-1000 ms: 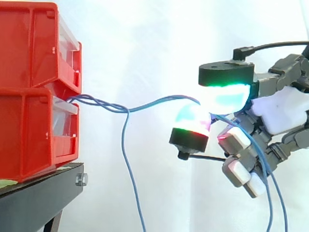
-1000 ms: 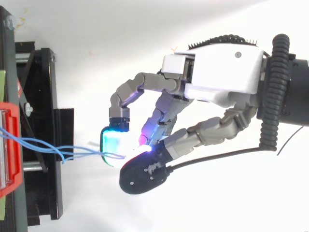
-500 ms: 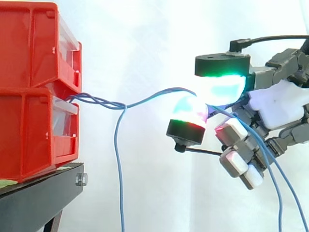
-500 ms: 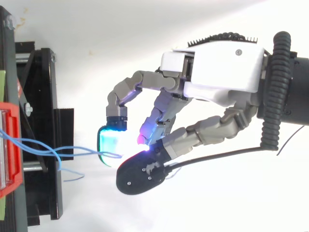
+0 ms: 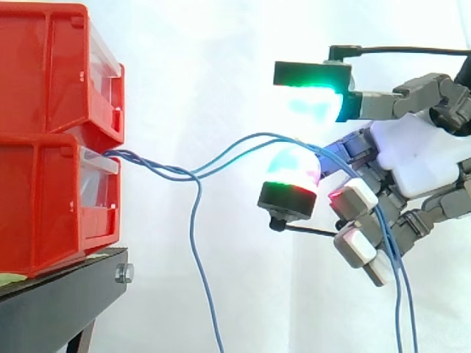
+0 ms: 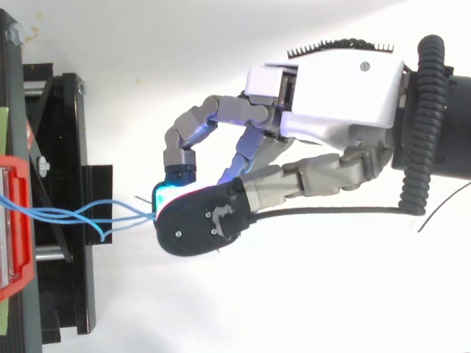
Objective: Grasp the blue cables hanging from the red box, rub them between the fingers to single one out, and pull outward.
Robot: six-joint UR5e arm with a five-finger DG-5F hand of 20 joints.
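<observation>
The hand (image 6: pixel 338 95) has a white cover with one small screw, and grey fingers built of short blocks. Its fingertips (image 5: pixel 313 103) are thick pads with black backs, glowing green, cyan and red.

1. Bins (image 5: pixel 44 132): red, clear fronts.
2. Cables (image 5: pixel 193 220): blue, plain.
3. Robot hand (image 5: pixel 416 165): white palm, grey fingers.
4. Pads (image 5: pixel 313 103): glow green/cyan; lower one has a red band. Black backs.
5. Stand (image 5: pixel 59 294): black.
6. Curtain (image 5: pixel 221 59): plain white.
</observation>
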